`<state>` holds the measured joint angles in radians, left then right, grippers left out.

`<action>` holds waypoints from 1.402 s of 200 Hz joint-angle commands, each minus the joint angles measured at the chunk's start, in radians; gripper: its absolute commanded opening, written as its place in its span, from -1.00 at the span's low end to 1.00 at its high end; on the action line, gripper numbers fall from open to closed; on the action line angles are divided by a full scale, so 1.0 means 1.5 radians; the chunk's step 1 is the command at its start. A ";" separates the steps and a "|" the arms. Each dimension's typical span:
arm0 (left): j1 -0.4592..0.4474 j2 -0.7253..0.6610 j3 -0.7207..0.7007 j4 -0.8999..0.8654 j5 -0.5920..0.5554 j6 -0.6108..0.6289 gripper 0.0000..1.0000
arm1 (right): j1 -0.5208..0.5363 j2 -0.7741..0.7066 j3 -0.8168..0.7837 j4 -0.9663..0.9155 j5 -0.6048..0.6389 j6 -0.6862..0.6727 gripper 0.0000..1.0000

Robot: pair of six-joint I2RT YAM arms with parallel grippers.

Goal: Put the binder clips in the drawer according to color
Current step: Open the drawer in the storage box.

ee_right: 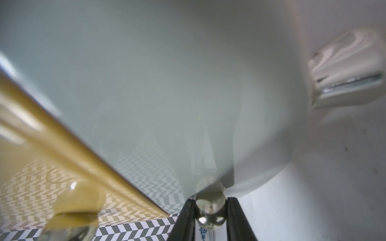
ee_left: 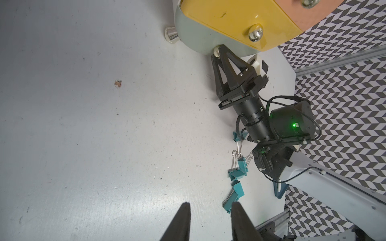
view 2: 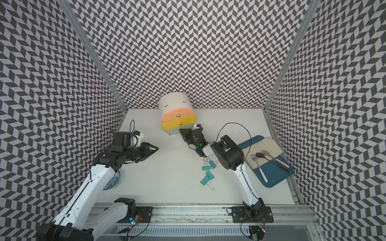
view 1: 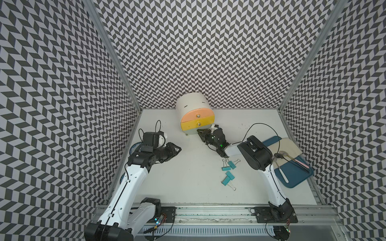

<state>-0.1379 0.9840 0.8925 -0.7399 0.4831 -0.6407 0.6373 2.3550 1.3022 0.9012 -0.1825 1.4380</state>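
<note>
The binder clips [view 1: 230, 175], all teal, are lying loose on the desk [view 1: 188, 183] at about 5 o'clock from the drawer [view 1: 194, 116], which is standing at the desk's 12 o'clock edge; the right hand [ee_left: 217, 53] is gripping the knob [ee_right: 211, 206] of the pale grey bottom front, a finger pressing each side. The left hand [view 1: 179, 148] is hovering at the drawer's 8 o'clock, fingers apart and holding nothing.
</note>
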 commanded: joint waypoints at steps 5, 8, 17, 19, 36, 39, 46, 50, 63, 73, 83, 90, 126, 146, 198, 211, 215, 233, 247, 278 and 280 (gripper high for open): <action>-0.003 -0.014 -0.007 -0.006 -0.008 0.007 -0.27 | 0.006 -0.023 -0.029 0.055 0.006 -0.008 -0.55; -0.002 -0.014 -0.007 -0.005 -0.008 0.007 -0.27 | 0.007 -0.026 -0.034 0.057 0.006 -0.008 -0.55; -0.003 -0.016 -0.007 -0.002 -0.007 0.004 -0.27 | 0.010 -0.036 -0.051 0.064 0.006 -0.009 -0.56; -0.003 -0.016 -0.007 -0.002 -0.007 0.003 -0.27 | 0.011 -0.039 -0.055 0.066 0.006 -0.009 -0.56; -0.003 -0.018 -0.008 0.002 -0.006 0.000 -0.27 | 0.016 -0.057 -0.089 0.081 0.003 -0.008 -0.57; -0.002 -0.018 -0.008 0.003 -0.006 -0.001 -0.27 | 0.018 -0.059 -0.094 0.083 0.003 -0.008 -0.57; -0.003 -0.019 -0.008 0.004 -0.005 -0.002 -0.27 | 0.020 -0.067 -0.107 0.086 0.000 -0.010 -0.57; -0.002 -0.020 -0.009 0.005 -0.005 -0.004 -0.27 | 0.022 -0.071 -0.112 0.086 -0.001 -0.012 -0.58; -0.003 -0.026 -0.014 0.009 -0.004 -0.008 -0.27 | 0.027 -0.085 -0.129 0.085 -0.008 -0.018 -0.58; -0.003 -0.032 -0.018 0.011 -0.003 -0.012 -0.27 | 0.032 -0.097 -0.147 0.088 -0.009 -0.021 -0.58; -0.003 -0.037 -0.021 0.013 -0.002 -0.015 -0.27 | 0.037 -0.111 -0.167 0.093 -0.011 -0.021 -0.58; -0.002 -0.040 -0.024 0.015 0.000 -0.016 -0.27 | 0.040 -0.119 -0.179 0.095 -0.012 -0.025 -0.58; -0.002 -0.059 -0.032 0.019 0.003 -0.024 -0.26 | 0.051 -0.160 -0.233 0.099 -0.018 -0.032 -0.58; -0.003 -0.067 -0.035 0.020 0.003 -0.028 -0.26 | 0.059 -0.173 -0.256 0.104 -0.021 -0.034 -0.58; -0.003 -0.087 -0.043 0.017 0.004 -0.033 -0.25 | 0.078 -0.199 -0.297 0.115 -0.017 -0.034 -0.57; -0.003 -0.092 -0.045 0.017 0.004 -0.034 -0.25 | 0.079 -0.203 -0.298 0.110 -0.022 -0.037 -0.56; -0.003 -0.093 -0.046 0.017 0.004 -0.036 -0.25 | 0.080 -0.205 -0.298 0.106 -0.022 -0.038 -0.56; -0.003 -0.100 -0.047 0.018 0.004 -0.037 -0.24 | 0.085 -0.215 -0.300 0.089 -0.022 -0.047 -0.48; -0.002 -0.102 -0.050 0.020 0.004 -0.037 -0.24 | 0.089 -0.219 -0.299 0.076 -0.023 -0.053 -0.36; -0.002 -0.109 -0.057 0.031 0.007 -0.045 -0.24 | 0.092 -0.240 -0.304 0.035 -0.026 -0.069 0.07; -0.002 -0.109 -0.057 0.031 0.007 -0.045 -0.24 | 0.091 -0.243 -0.305 0.032 -0.025 -0.070 0.09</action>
<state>-0.1379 0.8394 0.8207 -0.7223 0.4847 -0.7017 0.7612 2.0586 0.8551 0.9672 -0.1879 1.3762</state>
